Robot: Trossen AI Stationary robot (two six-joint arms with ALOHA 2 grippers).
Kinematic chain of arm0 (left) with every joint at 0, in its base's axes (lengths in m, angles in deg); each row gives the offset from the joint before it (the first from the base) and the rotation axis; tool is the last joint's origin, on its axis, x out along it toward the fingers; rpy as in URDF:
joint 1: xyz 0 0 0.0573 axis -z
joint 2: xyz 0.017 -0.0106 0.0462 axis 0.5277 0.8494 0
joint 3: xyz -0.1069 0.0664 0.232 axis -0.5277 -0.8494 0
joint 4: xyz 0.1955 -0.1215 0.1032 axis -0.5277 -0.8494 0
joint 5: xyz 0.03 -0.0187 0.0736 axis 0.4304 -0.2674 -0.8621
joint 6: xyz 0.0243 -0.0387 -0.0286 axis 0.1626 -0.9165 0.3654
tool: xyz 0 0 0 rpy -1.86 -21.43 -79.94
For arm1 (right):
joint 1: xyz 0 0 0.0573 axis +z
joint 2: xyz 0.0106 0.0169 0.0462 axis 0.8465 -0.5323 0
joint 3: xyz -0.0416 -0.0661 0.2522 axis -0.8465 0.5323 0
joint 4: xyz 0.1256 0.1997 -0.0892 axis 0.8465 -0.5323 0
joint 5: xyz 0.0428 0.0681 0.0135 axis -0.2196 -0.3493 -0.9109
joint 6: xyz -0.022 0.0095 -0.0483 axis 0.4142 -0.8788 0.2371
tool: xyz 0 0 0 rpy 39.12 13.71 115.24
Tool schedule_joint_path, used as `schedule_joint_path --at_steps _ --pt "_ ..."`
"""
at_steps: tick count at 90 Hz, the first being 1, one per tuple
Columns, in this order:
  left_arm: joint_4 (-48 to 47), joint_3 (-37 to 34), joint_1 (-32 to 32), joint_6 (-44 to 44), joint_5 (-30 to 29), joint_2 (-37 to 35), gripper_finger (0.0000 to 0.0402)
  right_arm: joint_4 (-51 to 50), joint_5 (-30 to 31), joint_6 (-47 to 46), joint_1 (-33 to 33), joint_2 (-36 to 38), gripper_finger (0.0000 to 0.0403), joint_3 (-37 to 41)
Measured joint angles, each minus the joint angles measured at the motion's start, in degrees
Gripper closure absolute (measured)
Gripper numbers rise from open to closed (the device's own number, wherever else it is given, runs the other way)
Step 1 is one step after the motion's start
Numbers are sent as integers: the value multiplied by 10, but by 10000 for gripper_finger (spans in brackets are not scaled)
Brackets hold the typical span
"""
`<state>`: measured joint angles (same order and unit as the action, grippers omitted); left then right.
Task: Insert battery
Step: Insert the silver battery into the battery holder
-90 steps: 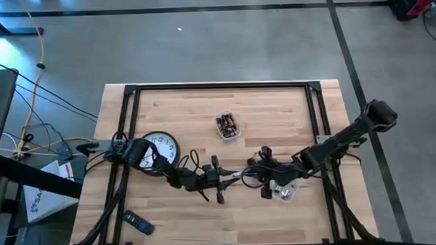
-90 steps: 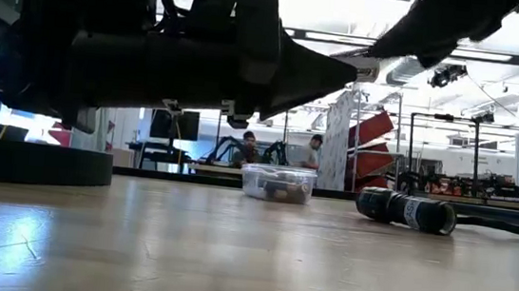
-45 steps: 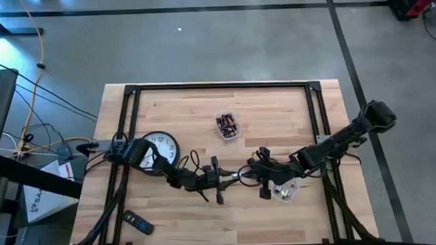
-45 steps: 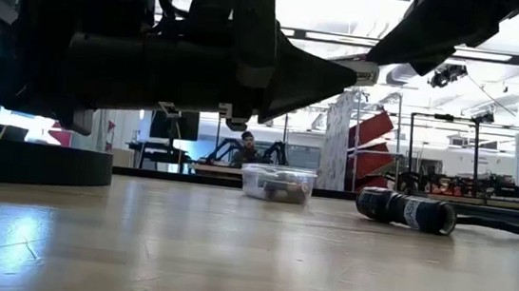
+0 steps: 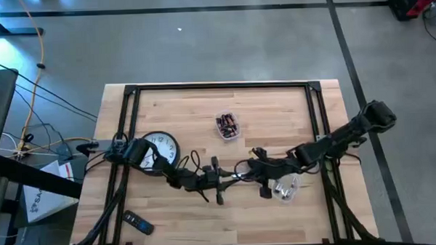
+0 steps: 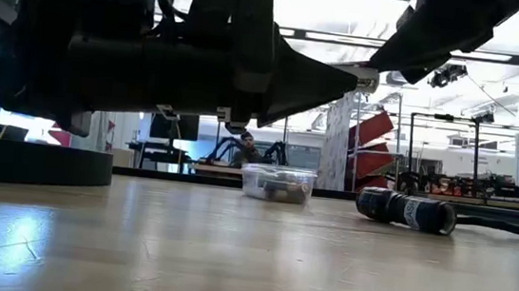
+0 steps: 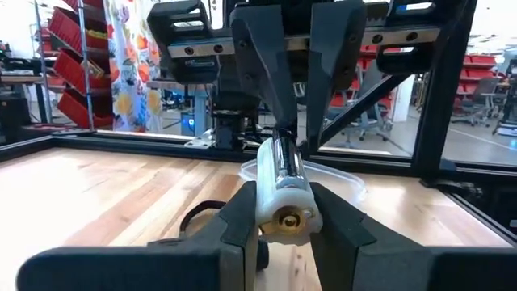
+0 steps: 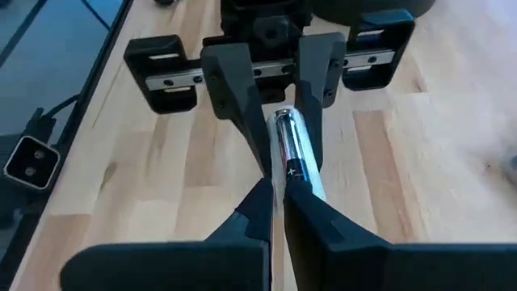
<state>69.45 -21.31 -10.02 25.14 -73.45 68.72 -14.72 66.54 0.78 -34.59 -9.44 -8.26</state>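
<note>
While grippers meet, clock (image 5: 161,146), battery tub (image 5: 227,126) — clear

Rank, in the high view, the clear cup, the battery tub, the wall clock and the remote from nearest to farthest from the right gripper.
From the right gripper:
1. Clear cup, just to its right.
2. Battery tub, toward the table's far edge.
3. Wall clock, left side.
4. Remote, near-left corner.

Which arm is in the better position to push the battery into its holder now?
The right, probably. The right gripper grips the battery by its end and faces the left gripper, whose jaws are closed around the white cylindrical holder. The left arm only steadies it above the table.
</note>
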Motion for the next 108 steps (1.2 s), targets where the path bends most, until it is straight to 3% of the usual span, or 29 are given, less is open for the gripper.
schedule_joint_path --at_steps 25,62,79,94,108 --pt "6 2 -1 0 -3 -1 340 -75 -7 19 0 -7 403 -11" --pt "6 2 -1 0 -3 -2 340 -201 49 -2 3 -6 403 -89" --pt "6 -1 -1 2 -3 -2 340 -206 51 -37 37 -6 403 -89" --pt "6 -23 -1 -19 -20 -1 340 -222 101 -80 82 -20 403 -88" --pt "-33 -28 6 -63 -16 -1 340 -177 143 -82 109 -70 403 -89"
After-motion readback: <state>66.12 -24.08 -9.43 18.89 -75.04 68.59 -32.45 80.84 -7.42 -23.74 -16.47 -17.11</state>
